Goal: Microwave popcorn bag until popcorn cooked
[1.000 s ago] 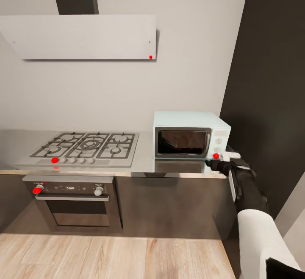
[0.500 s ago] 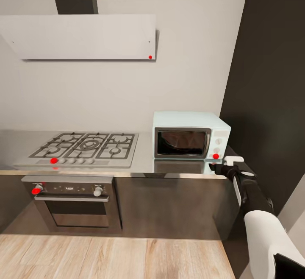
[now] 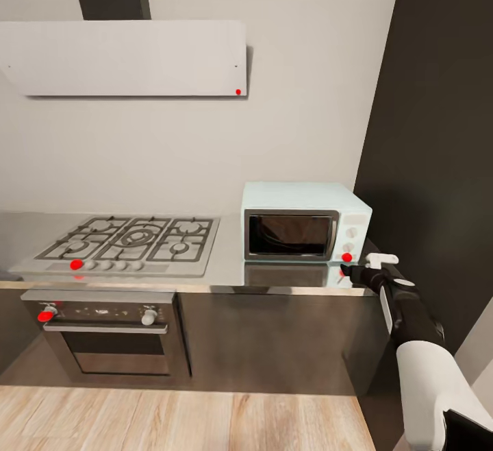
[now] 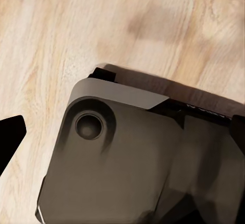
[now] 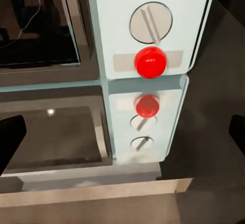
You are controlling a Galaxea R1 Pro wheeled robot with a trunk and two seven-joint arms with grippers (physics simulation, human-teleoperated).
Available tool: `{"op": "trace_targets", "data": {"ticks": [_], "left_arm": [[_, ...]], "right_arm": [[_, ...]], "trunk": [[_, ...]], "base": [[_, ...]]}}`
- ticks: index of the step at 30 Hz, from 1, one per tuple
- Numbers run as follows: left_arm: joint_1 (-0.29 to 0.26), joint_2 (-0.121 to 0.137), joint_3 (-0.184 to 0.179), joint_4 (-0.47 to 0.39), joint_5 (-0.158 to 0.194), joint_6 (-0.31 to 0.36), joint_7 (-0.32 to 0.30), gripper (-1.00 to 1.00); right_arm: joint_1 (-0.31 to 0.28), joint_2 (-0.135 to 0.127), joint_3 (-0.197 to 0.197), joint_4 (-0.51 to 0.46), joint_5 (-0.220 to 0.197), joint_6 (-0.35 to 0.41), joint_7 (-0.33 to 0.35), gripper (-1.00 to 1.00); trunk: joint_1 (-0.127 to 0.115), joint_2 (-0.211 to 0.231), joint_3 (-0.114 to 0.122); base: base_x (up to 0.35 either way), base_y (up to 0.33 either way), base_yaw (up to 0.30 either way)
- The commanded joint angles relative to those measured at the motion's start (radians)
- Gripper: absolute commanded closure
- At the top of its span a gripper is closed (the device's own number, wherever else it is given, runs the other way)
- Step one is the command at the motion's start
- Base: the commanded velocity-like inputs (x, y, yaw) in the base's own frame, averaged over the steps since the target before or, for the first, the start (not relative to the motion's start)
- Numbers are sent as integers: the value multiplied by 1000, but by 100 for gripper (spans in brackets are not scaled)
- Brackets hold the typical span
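Microwave (image 3: 306, 221) sits at the right end of the steel countertop (image 3: 226, 262), door shut, dark glass framed in silver. Control panel on its right side; red light (image 3: 347, 257) at the panel's bottom corner. The right wrist view looks straight at that panel: a round knob (image 5: 150, 23) directly above the red light (image 5: 150, 61), both mirrored in the shiny counter below. What lies behind the glass is too dark to tell.

Right gripper (image 3: 348, 272) hovers just in front of the microwave's lower right corner, near the red light, not touching. Its two dark fingertips show at opposite edges of the right wrist view, set wide apart, nothing between them.

Gas hob (image 3: 130, 242) lies to the left of the microwave, built-in oven (image 3: 103, 331) beneath it, white extractor hood (image 3: 123, 58) above.

Left wrist view: wood floor (image 4: 61, 30) and a dark grey part of the robot's body (image 4: 132, 163). Left gripper's fingertips are set wide apart.
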Motion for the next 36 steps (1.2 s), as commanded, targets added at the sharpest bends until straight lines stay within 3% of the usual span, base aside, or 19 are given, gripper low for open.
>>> {"op": "trace_targets", "data": {"ticks": [1,19,36], "left_arm": [[0,0,-8,0,7,-2,4,-100],[0,1,-7,0,7,-2,4,-100],[0,1,-8,0,7,-2,4,-100]], "right_arm": [[-1,1,-4,-2,11,2,9,-100],[-1,1,-4,0,11,2,21,-100],[-1,-12,-4,1,11,2,26,-100]], "trunk": [[0,-1,-1],[0,-1,-1],[0,-1,-1]], "base": [[0,0,0],[154,0,0],[8,-52,0]]}}
